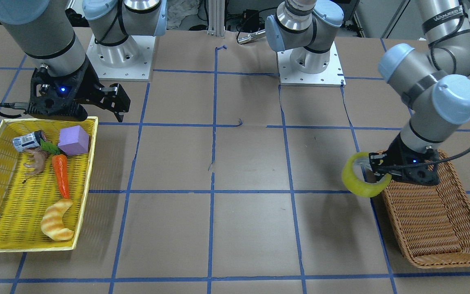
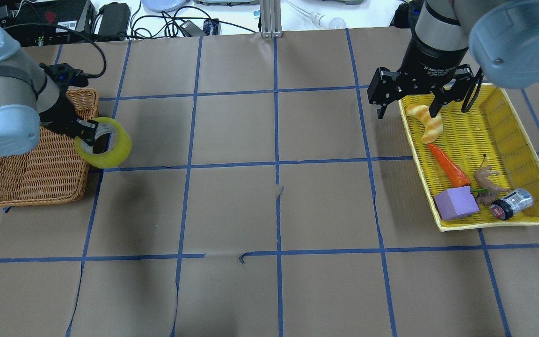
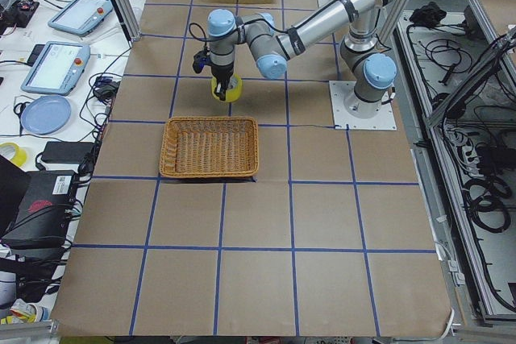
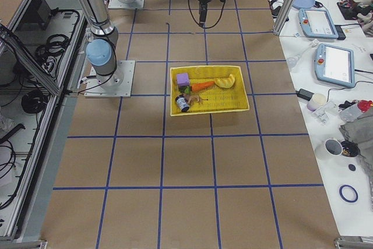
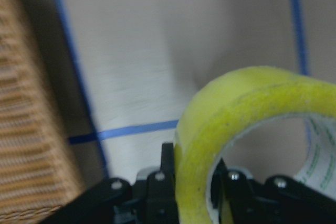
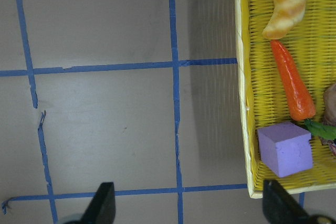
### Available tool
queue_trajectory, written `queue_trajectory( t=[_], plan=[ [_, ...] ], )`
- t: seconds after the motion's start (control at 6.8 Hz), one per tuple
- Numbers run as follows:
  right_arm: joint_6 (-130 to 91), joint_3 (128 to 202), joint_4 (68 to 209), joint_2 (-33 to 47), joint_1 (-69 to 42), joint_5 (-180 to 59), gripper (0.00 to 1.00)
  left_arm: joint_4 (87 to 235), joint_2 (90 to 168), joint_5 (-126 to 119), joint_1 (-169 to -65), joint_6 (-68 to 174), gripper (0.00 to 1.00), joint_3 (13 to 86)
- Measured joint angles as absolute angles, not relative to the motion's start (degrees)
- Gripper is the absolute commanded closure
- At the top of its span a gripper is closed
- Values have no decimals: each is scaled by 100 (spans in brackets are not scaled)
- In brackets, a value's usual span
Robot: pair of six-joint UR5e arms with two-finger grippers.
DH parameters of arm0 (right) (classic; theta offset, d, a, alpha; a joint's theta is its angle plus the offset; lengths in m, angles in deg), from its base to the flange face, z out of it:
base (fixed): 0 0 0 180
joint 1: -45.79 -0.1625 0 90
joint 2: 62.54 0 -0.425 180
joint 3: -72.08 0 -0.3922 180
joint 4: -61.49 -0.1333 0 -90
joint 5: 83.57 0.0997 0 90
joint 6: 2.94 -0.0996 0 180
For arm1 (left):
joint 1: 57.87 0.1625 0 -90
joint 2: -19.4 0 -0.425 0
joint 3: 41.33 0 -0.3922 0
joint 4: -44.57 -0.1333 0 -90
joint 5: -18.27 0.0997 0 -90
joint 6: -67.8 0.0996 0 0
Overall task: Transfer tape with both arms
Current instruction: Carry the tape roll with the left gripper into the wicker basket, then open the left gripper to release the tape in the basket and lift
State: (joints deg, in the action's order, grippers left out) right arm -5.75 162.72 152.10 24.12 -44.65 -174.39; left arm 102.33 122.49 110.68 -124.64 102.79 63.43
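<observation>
Gripping the tape (image 2: 110, 158) through its core, the left pincer (image 2: 90, 134) is clenched on the roll's wall, one finger inside the ring and one outside. Seen from overhead, the roll hangs at the 9 o'clock side of the worktop (image 2: 269, 210), just past the 3 o'clock edge of a brown wicker basket (image 2: 31, 187). It is lifted off the paper, tilted, with its opening facing up and toward 12 o'clock.

The right pincer (image 2: 422, 111) is released, its fingers spread wide. It hovers over the 11 o'clock corner of a yellow tray (image 2: 494, 224) at the worktop's 3 o'clock side, well apart from the tape.

Inside the tray, a croissant toy (image 2: 426, 122) lies nearest that pincer. A toy carrot (image 2: 447, 171) sits at the croissant's 5 o'clock. A purple block (image 2: 456, 203), a small brown animal figure (image 2: 487, 180) and a little jar (image 2: 513, 204) lying on its side crowd the 6 o'clock end.
</observation>
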Motion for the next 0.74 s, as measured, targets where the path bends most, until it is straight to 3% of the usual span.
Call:
queue_trajectory(
  t=[0.59, 0.74],
  plan=[
    [-575, 16310, 15213, 2412, -4465, -17441, 0, 8814, 12997, 10631, -11065, 12338, 100, 6249],
    [-575, 16321, 15211, 2412, -4465, -17443, 0, 8394, 13264, 10525, -10996, 12425, 67, 6237]
  ],
)
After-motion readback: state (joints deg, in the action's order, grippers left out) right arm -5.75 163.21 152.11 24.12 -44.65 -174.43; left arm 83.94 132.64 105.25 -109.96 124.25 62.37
